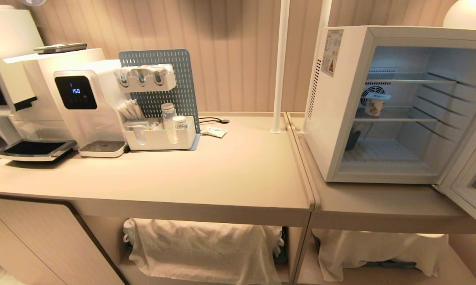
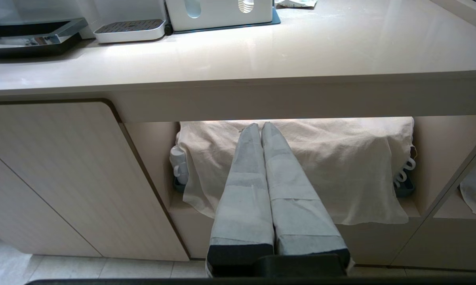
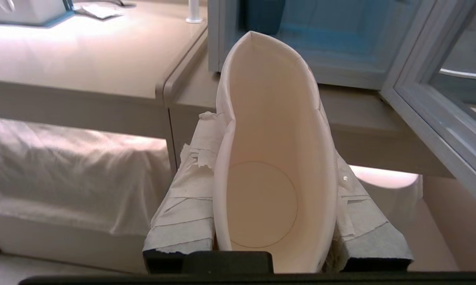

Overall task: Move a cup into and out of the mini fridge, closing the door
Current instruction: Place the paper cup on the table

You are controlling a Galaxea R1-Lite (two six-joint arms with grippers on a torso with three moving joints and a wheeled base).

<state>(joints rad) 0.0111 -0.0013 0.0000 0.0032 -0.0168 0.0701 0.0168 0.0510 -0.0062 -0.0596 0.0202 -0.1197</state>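
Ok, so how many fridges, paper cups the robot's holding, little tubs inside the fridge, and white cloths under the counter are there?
mini fridge: 1
cup held in the right gripper: 1
tub inside the mini fridge: 1
white cloths under the counter: 2
Total: 5

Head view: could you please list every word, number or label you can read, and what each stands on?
"150": black screen of the white water dispenser.
Stickers on the mini fridge side: too small to read.
Print on the small tub inside: too blurred to read.
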